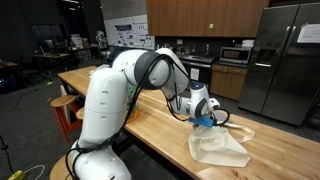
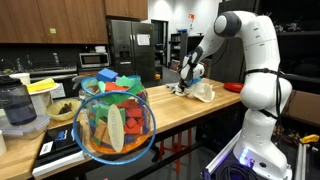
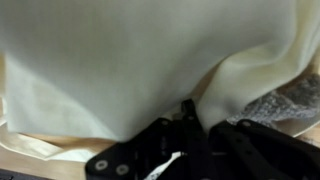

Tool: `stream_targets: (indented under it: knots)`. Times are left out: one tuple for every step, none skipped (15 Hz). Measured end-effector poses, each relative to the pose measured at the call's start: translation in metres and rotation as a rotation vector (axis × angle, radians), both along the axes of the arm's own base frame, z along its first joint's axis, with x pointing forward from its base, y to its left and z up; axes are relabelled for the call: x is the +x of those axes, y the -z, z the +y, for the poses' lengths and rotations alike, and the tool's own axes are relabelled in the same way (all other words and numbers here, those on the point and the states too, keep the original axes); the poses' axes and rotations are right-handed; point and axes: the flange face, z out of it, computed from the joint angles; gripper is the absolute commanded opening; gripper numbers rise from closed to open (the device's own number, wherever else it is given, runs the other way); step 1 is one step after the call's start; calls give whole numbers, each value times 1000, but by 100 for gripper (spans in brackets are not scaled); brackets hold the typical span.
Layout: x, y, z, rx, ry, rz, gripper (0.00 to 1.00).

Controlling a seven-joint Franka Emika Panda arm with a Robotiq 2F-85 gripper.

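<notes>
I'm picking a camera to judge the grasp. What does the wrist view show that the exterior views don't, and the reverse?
Only the wrist view: the cloth close up, its cream folds bunched against the dark gripper, and a grey patch at the right edge.
Only the exterior views: the white arm, the cloth's whole outline, the fridge behind, and in an exterior view a bowl of coloured blocks up front.
Both: the gripper down at the cloth; neither settles whether it is shut.

Wooden countertop (image 1: 150,125), steel refrigerator (image 1: 280,60), wood cabinets (image 1: 205,18), microwave (image 1: 234,56), dim lab behind.
</notes>
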Motion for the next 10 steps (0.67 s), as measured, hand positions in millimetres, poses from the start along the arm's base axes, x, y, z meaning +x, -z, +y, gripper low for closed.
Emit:
stream_targets:
  knots:
    - [-3,0,-10,25,30,-8,1]
    - [-6,-1,-19,50,60,-18,1]
    - [-9,-1,-27,73,87,-26,1]
    - [-12,-1,-36,95,112,-33,1]
    - [-15,-1,-44,116,138,-38,1]
    - [-18,-1,-53,137,162,-42,1]
    - [-21,-2,-61,157,184,-43,1]
    - [-25,-2,-70,175,204,-41,1]
    - [-27,-3,-77,193,222,-37,1]
    - [-29,-3,-86,213,239,-30,1]
